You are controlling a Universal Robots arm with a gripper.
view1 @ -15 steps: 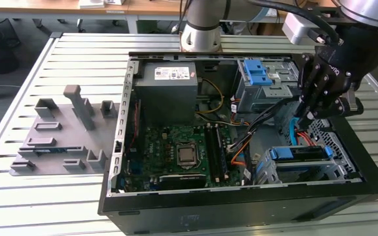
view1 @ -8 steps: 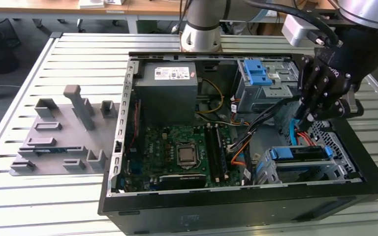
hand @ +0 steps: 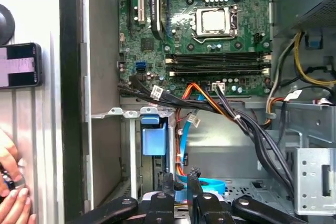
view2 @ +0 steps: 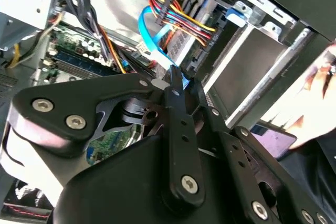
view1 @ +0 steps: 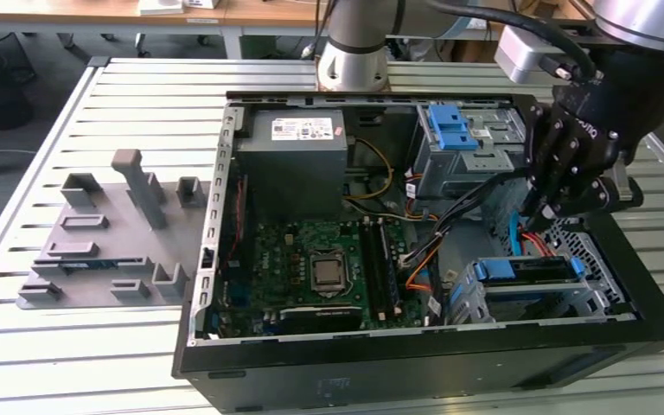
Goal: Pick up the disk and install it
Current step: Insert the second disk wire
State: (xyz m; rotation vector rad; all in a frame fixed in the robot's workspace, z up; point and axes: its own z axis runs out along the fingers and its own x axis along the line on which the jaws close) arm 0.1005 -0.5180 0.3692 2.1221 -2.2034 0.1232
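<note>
The flat silver metal disk in its blue plastic carrier frame (view1: 526, 270) sits inside the grey drive cage at the case's front corner. It stands upright, its blue frame edge facing up.

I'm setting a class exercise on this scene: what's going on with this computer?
A robot arm's gripper reaches into the open computer case on the table. Its jaws look closed on a blue cable beside the drive cage. The disk, in its blue frame, sits in that cage.
</note>
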